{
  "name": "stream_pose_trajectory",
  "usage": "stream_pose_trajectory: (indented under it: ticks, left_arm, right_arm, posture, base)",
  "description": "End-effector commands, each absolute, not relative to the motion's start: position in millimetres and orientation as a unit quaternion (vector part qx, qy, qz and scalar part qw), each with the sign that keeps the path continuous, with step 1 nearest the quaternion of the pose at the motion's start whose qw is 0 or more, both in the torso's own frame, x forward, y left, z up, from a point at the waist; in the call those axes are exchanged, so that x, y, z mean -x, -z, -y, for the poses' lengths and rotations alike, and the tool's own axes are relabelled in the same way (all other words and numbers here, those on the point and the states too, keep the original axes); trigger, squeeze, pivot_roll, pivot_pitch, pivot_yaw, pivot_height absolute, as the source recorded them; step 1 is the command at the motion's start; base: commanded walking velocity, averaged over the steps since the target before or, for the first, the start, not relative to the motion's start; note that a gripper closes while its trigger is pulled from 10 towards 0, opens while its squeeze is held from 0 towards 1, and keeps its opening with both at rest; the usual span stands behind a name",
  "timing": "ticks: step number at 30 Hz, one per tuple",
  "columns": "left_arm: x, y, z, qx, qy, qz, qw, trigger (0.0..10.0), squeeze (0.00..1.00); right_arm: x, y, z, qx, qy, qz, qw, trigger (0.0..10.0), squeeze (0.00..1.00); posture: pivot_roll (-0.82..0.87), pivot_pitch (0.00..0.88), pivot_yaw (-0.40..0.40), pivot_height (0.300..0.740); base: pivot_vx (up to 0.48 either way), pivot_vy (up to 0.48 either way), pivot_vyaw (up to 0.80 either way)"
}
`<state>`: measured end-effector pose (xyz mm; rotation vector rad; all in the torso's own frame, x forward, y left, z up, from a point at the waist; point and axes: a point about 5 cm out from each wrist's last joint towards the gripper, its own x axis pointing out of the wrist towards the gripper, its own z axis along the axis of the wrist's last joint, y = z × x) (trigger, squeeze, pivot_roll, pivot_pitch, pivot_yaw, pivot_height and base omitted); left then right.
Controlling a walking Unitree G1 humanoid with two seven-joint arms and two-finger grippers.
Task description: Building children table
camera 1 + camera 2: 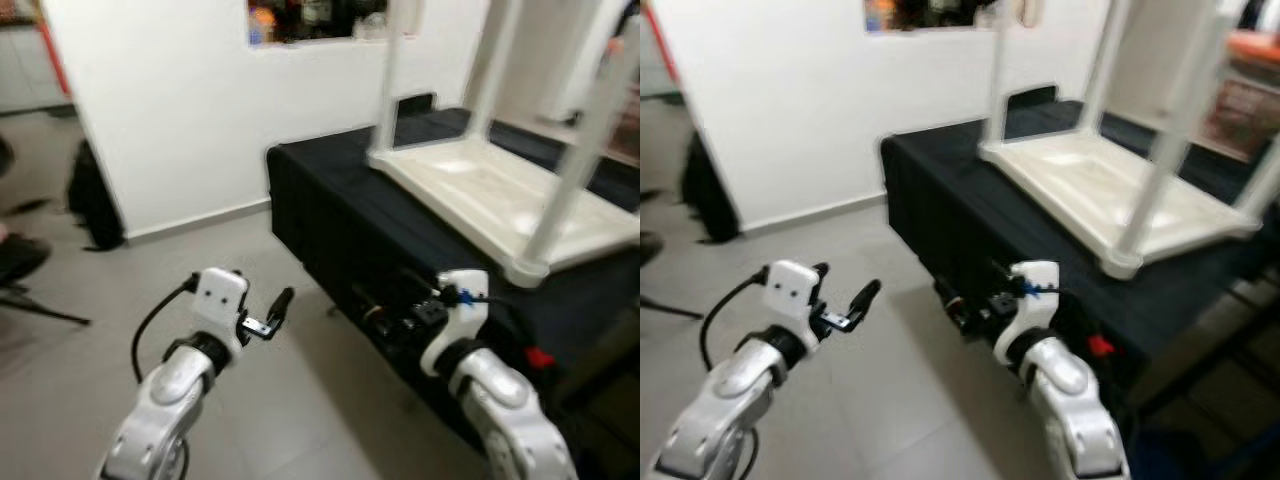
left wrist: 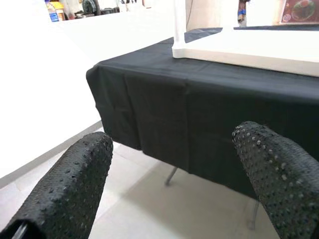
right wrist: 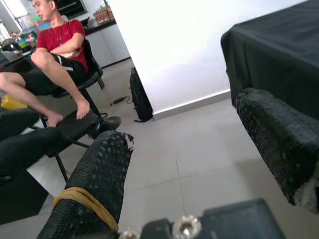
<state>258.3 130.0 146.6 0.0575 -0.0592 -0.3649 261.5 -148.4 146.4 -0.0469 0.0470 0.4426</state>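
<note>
A white children's table [image 1: 500, 190] lies upside down on a black-draped table [image 1: 330, 210], its legs [image 1: 570, 170] pointing up. My left gripper [image 1: 272, 312] hovers over the floor, left of the draped table's corner. In the left wrist view its fingers [image 2: 75, 184] stand open and face the black cloth, with nothing between them. My right gripper [image 1: 385, 305] is held above table height near the cloth's front side. The right wrist view shows its fingers [image 3: 99, 179] open and empty, pointing back across the floor.
A white wall [image 1: 170, 110] runs behind, with a black bag [image 1: 92, 200] leaning at its foot. A person [image 3: 55, 55] sits on a chair off to my left. Grey tiled floor [image 1: 300, 420] lies open between my arms.
</note>
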Motion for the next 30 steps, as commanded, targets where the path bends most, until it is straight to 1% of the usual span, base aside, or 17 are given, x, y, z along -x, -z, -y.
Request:
stream_pose_trajectory:
  ticks: [1,5,13,14,16,21,30]
  left_arm:
    - [-252.9,-136.5,-125.8,-0.027,0.188,0.013,0.982,10.0,0.00]
    - [-250.4,-132.7,-126.4,-0.016,0.179,0.007,0.984,10.0,0.00]
    - [-249.1,-132.9,-126.5,-0.004,0.179,0.010,0.984,10.0,0.00]
    - [-249.2,-132.9,-126.2,-0.004,0.182,0.012,0.983,10.0,0.00]
    - [-249.2,-132.9,-126.2,-0.004,0.182,0.012,0.983,10.0,0.00]
    - [-249.4,-133.9,-124.9,-0.009,0.189,0.014,0.982,10.0,0.00]
    - [-251.8,-137.3,-126.5,-0.016,0.194,0.016,0.981,10.0,0.00]
  right_arm:
    - [-264.4,-142.8,153.3,0.030,-0.206,-0.032,0.978,10.0,0.00]
    - [-265.0,-140.7,151.5,0.034,-0.211,-0.034,0.976,10.0,0.00]
    - [-266.1,-139.5,149.0,0.032,-0.225,-0.035,0.973,10.0,0.00]
    - [-266.5,-139.6,149.8,0.016,-0.220,-0.033,0.975,10.0,0.00]
    - [-266.5,-139.6,149.8,0.016,-0.220,-0.033,0.975,10.0,0.00]
    - [-269.9,-139.1,154.4,-0.001,-0.192,-0.037,0.981,10.0,0.00]
    - [-272.0,-139.0,153.6,-0.015,-0.190,-0.038,0.981,10.0,0.00]
  posture:
    - [-0.05,0.014,-0.025,0.740]
    - [-0.04,0.016,-0.027,0.740]
    - [-0.04,0.022,-0.029,0.740]
    - [-0.04,0.022,-0.028,0.740]
    - [-0.04,0.022,-0.028,0.740]
    - [-0.04,0.032,-0.020,0.740]
    - [-0.03,0.034,-0.015,0.740]
  base:
    - [0.000,0.000,0.00]
    - [0.190,0.000,0.00]
    - [0.317,0.000,0.00]
    - [0.296,0.000,0.41]
    - [0.296,0.000,0.41]
    - [0.307,0.000,0.00]
    - [0.310,0.000,0.00]
